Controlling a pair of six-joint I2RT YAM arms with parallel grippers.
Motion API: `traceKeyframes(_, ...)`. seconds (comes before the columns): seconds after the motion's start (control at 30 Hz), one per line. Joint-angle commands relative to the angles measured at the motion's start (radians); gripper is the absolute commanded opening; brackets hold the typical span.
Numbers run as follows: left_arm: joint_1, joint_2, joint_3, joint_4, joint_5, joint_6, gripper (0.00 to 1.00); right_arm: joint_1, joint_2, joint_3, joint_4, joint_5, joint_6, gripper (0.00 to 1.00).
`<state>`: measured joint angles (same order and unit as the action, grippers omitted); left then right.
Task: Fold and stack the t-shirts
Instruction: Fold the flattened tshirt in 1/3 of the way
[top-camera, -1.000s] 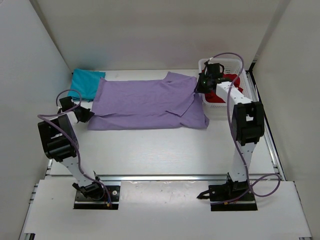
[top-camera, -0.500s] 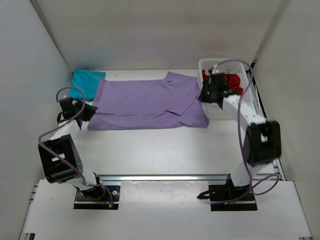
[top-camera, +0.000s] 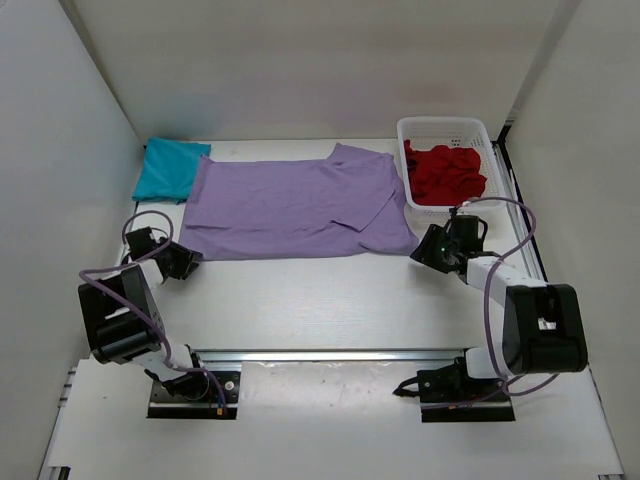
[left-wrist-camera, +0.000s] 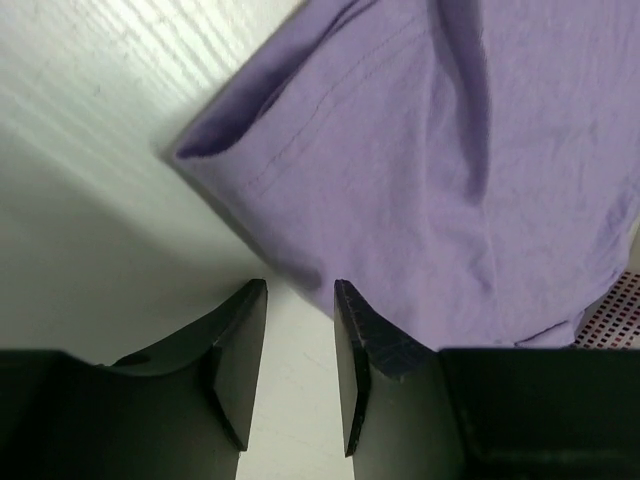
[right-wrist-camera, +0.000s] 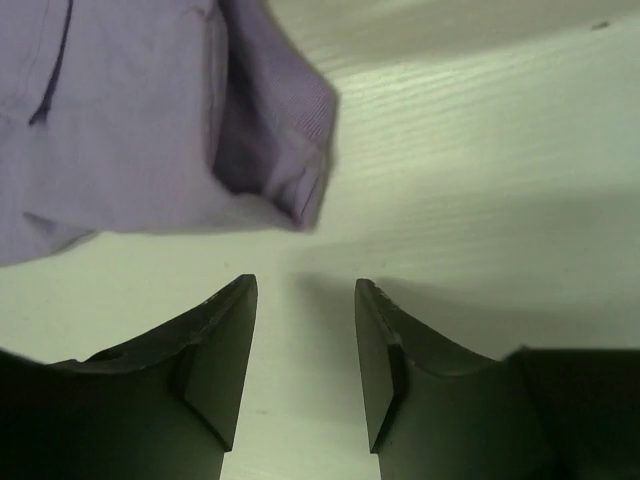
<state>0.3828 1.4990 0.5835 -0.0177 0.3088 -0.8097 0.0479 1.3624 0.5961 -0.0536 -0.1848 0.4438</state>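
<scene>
The lavender t-shirt (top-camera: 290, 203) lies spread flat across the table, one sleeve folded over near its right side. A folded teal t-shirt (top-camera: 170, 167) rests at the back left, partly under its edge. The dark red t-shirt (top-camera: 445, 172) is bunched in the white basket (top-camera: 405, 131). My left gripper (top-camera: 192, 260) sits low at the lavender shirt's near left corner (left-wrist-camera: 215, 140), open, the shirt's near edge reaching between its fingertips. My right gripper (top-camera: 420, 249) is just off the shirt's near right corner (right-wrist-camera: 290, 150), open and empty.
White walls close in the table on the left, back and right. A metal rail (top-camera: 350, 354) runs along the near edge by the arm bases. The basket stands at the back right, against the right wall.
Both arms have pulled back toward the near side: the right gripper left the basket area and opened, and the left gripper came down from the shirt's left edge and opened. The lavender shirt lies still.
</scene>
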Motion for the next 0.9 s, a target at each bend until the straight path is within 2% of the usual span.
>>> traceKeyframes(0.0,0.002,0.036,0.032,0.001,-0.051,0.023,0.44,-0.029,0.059,0.024,0.162,-0.062,0.016,0.43)
traceKeyframes(0.13,0.011,0.104,0.030,0.042,-0.036,0.004,0.36,-0.043,0.154,0.044,0.228,-0.077,0.035,0.43)
traceKeyframes(0.2,0.010,0.128,0.045,0.042,-0.028,0.003,0.25,-0.042,0.202,0.059,0.259,-0.088,0.041,0.42)
traceKeyframes(0.27,0.004,0.147,0.058,0.048,-0.036,0.006,0.12,-0.040,0.240,0.094,0.262,-0.090,0.038,0.33)
traceKeyframes(0.3,0.002,0.150,0.062,0.054,-0.036,-0.002,0.05,-0.040,0.254,0.102,0.270,-0.100,0.039,0.23)
traceKeyframes(0.33,0.001,0.150,0.071,0.055,-0.045,0.000,0.03,-0.036,0.247,0.113,0.274,-0.096,0.044,0.14)
traceKeyframes(0.37,-0.004,0.153,0.085,0.047,-0.051,0.004,0.00,-0.039,0.248,0.120,0.271,-0.102,0.055,0.09)
traceKeyframes(0.4,-0.007,0.156,0.107,0.036,-0.051,0.010,0.00,-0.033,0.235,0.120,0.262,-0.091,0.052,0.03)
traceKeyframes(0.43,-0.007,0.167,0.114,0.024,-0.065,0.012,0.00,-0.025,0.225,0.117,0.255,-0.087,0.052,0.00)
traceKeyframes(0.6,0.030,0.158,0.121,0.018,-0.054,0.015,0.00,-0.013,0.109,0.012,0.212,-0.050,0.087,0.00)
traceKeyframes(0.67,0.054,0.147,0.116,-0.031,-0.059,0.030,0.00,-0.028,0.064,-0.037,0.187,-0.053,0.099,0.00)
traceKeyframes(0.87,0.080,0.018,0.050,-0.092,-0.076,0.053,0.00,-0.074,-0.164,-0.208,0.094,-0.048,0.133,0.00)
